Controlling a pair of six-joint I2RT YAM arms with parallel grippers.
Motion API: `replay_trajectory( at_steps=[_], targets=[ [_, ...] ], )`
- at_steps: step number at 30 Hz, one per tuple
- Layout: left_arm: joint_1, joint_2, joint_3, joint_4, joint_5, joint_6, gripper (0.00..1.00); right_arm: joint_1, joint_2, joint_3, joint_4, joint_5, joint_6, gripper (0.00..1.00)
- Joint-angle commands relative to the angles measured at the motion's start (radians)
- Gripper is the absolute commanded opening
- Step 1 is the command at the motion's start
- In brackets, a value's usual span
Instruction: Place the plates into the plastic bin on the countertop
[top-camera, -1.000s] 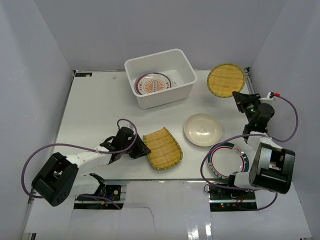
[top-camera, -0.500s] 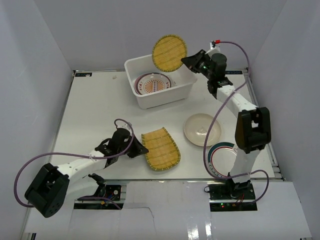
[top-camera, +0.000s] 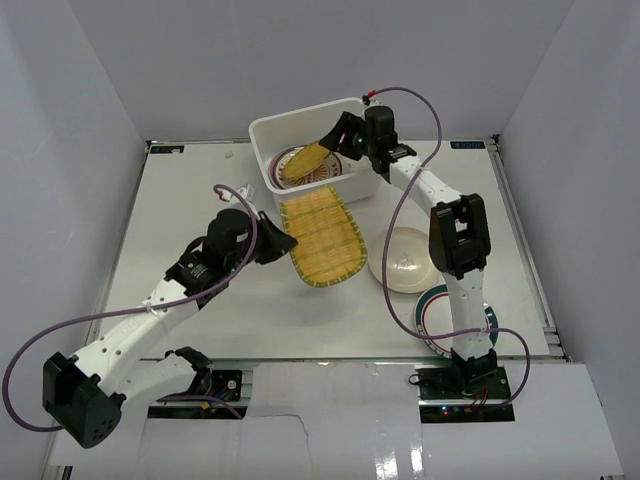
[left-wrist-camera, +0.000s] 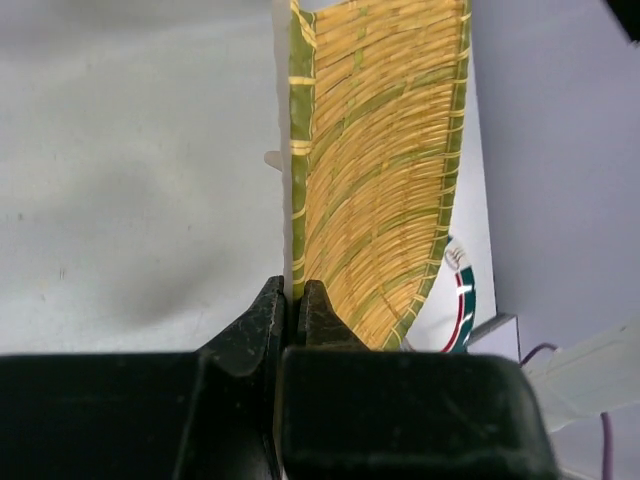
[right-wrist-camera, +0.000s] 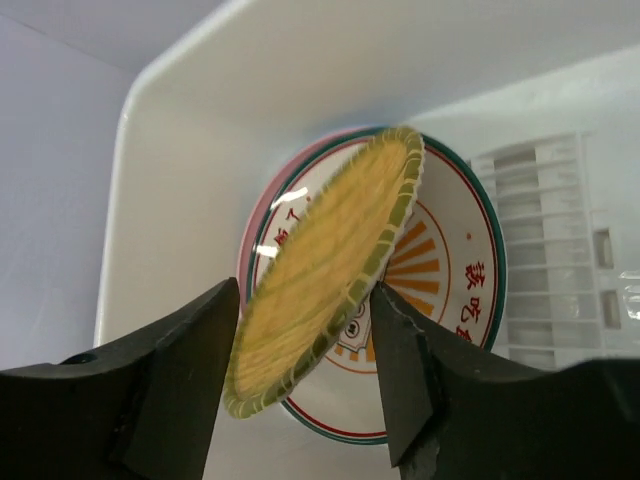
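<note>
Green-red-rimmed plate (top-camera: 438, 312): flat on the desk at the near right corner, partly hidden by the right arm.
Cream plate (top-camera: 405, 265): flat on the desk, just beyond the rimmed one and near the right edge. No end effector is near it.
Left end effector (top-camera: 278, 243): closed tight on the edge of the fan-shaped yellow plate (top-camera: 322, 238), above the middle of the desk. In the wrist view the fingertips (left-wrist-camera: 293, 290) pinch the green rim of this plate (left-wrist-camera: 380, 170), which stands on its edge.
Long axis of the fan-shaped plate: it runs from near to far and points toward the plastic bin (top-camera: 300, 112).
Relation for the next move: the bin lies just beyond the far end of the held plate, toward the far edge of the desk. I judge the left arm needs to go forward and up over the near wall.
Right end effector (top-camera: 335, 140): inside the bin, fingers spread apart. The round yellow plate (top-camera: 305, 162) is tilted between them and looks free, not pinched.
Round yellow plate, wrist view (right-wrist-camera: 320, 270): above the orange-patterned plate (right-wrist-camera: 450, 280), which lies on the bin bottom with a pink plate (right-wrist-camera: 250, 235) under it.
Risk, as I judge: the right arm fills the space over the bin, so the left arm may have to wait.
</note>
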Motion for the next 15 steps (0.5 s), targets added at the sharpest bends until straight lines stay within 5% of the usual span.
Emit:
replay_trajectory(
  at_steps=[1,3,8,14,15],
  targets=[
    [0.015,0.049,0.156,0.041,-0.085,0.072,0.00,-0.008,-0.069,0.110,0.008,0.040,-0.048,0.63],
    [0.019,0.086,0.251,0.039,-0.119,0.104,0.00,-0.014,-0.121,0.104,0.008,0.049,-0.071,0.71],
    [0.057,0.219,0.401,0.065,-0.161,0.149,0.00,-0.072,-0.290,-0.050,0.019,0.101,-0.116,0.70],
    [0.156,0.420,0.566,0.120,-0.132,0.146,0.00,-0.263,-0.586,-0.404,0.094,0.117,-0.088,0.55],
    [0.171,0.452,0.590,0.133,-0.118,0.140,0.00,-0.293,-0.617,-0.454,0.105,0.092,-0.079,0.41]
  ],
)
